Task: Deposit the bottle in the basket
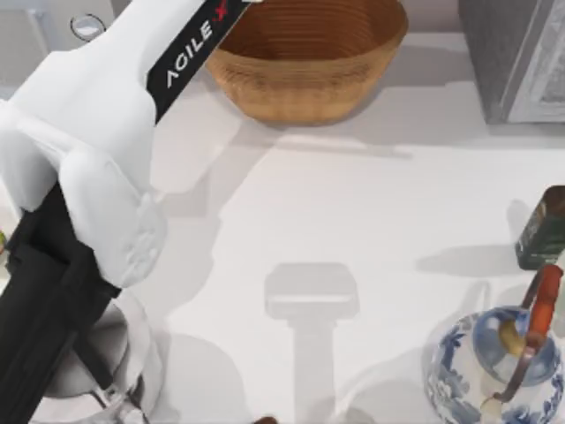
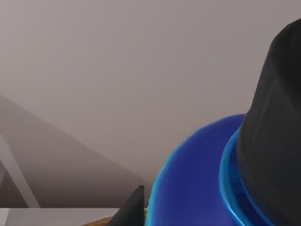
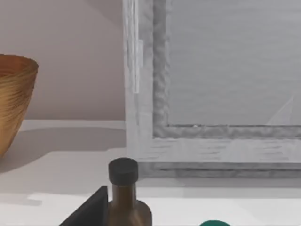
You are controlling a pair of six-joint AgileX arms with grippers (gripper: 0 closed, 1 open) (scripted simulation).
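The bottle (image 2: pixel 202 179) fills the near part of the left wrist view, showing a glossy blue shoulder, a cyan neck ring and a black cap. It hangs in front of the wall, and my left gripper (image 2: pixel 197 221) is shut on it, with one dark fingertip (image 2: pixel 135 207) beside its shoulder. The light brown woven basket (image 1: pixel 291 93) stands at the table's far middle. My left arm (image 1: pixel 97 159) reaches from the lower left up to the top edge, just left of the basket's rim. The basket (image 3: pixel 14 99) also appears in the right wrist view. My right gripper (image 3: pixel 150 223) is parked, one finger (image 3: pixel 89 209) showing well off centre.
A grey box-like appliance (image 1: pixel 516 57) stands at the far right. A dark olive glass bottle (image 1: pixel 543 230) sits at the right edge, with a blue-and-white teapot (image 1: pixel 499 371) in front of it. A white object (image 1: pixel 106 371) lies under my left arm.
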